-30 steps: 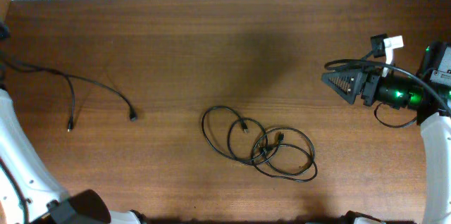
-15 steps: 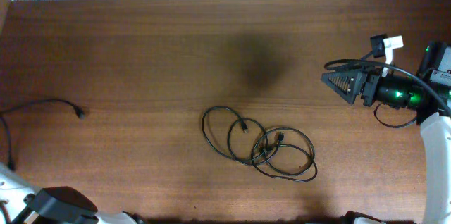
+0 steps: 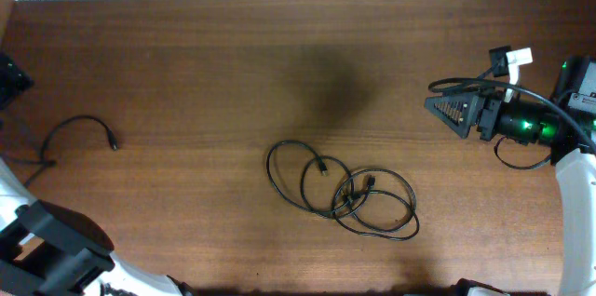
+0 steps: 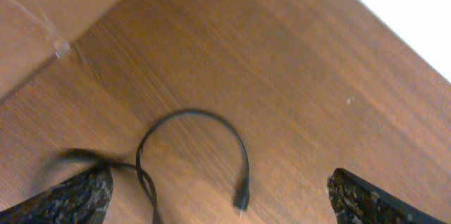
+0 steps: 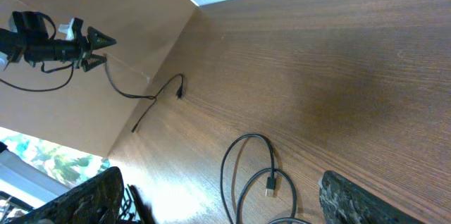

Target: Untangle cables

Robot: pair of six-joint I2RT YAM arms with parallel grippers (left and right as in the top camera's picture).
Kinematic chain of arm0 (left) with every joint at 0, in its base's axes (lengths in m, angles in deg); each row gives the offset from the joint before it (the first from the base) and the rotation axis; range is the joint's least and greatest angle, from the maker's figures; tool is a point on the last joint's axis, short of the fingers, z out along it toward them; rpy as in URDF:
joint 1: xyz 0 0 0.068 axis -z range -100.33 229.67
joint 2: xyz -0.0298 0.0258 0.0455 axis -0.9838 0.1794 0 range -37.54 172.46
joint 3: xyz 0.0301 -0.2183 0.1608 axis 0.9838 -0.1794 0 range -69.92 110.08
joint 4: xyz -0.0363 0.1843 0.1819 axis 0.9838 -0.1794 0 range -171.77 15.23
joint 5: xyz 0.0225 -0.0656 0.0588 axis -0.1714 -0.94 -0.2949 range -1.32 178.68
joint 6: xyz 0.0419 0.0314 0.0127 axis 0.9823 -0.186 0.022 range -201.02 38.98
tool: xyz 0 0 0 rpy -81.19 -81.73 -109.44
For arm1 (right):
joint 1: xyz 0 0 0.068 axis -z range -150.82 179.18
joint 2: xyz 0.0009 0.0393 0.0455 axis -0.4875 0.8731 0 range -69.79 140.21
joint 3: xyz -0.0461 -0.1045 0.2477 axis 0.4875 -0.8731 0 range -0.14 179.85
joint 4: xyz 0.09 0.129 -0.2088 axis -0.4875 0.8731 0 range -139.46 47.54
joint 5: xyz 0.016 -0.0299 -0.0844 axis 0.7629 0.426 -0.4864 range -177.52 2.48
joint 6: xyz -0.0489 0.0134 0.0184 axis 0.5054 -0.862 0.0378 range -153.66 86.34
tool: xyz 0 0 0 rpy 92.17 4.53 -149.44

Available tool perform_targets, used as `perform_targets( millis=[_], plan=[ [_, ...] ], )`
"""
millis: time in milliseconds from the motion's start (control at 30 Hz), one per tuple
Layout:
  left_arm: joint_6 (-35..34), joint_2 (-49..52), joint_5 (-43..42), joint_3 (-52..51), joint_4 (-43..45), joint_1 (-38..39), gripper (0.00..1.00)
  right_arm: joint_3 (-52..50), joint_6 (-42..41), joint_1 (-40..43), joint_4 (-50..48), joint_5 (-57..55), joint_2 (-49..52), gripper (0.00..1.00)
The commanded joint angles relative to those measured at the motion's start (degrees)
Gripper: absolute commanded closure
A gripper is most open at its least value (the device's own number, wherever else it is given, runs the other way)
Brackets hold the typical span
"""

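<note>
1. Tangled cables (image 3: 346, 194): thin black cords in overlapping loops with small plugs, lying centre on the table (image 3: 186, 54) towards its near edge.
2. Single cable (image 4: 190, 112): one curved cord, lying apart, left.
3. Left gripper (image 4: 220, 182): jaws wide, empty, over that cord.
4. Right gripper (image 3: 445, 107): jaws wide, empty, right.

One thin black cable (image 3: 84, 118) lies apart near the worktop's (image 3: 233, 73) left edge, curved in an open arc. The other cables (image 3: 343, 195) lie centre-front in overlapping, tangled loops.
</note>
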Motion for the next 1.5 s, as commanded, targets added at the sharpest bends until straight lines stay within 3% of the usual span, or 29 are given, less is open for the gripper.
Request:
perform_targets(
  millis=[0,533,767,1000,1200,1467],
  plan=[
    [0.6,0.0,-0.6,0.3,-1.9,0.9,0.01,0.4,-0.2,0.2,0.0,-0.1,-1.0,0.13],
    [1.2,-3.1,-0.6,0.3,-13.5,14.2,0.01,0.4,-0.2,0.2,-0.1,-0.1,-1.0,0.12],
    [16.7,-3.1,-1.3,0.3,-16.3,32.3,0.01,0.4,-0.2,0.2,0.0,-1.5,-1.0,0.13],
    [20.8,-3.0,-0.8,-2.6,-20.2,48.0,0.01,0.4,-0.3,0.3,1.8,-11.8,-1.0,0.13],
    [12.3,-3.0,-0.8,-15.1,-17.4,56.8,0.01,0.4,-0.2,0.3,2.6,-18.9,-1.0,0.13],
    [-19.3,-3.0,-1.3,-32.7,-3.1,66.1,0.01,0.4,-0.2,0.3,5.9,-29.5,-1.0,0.11]
  ],
)
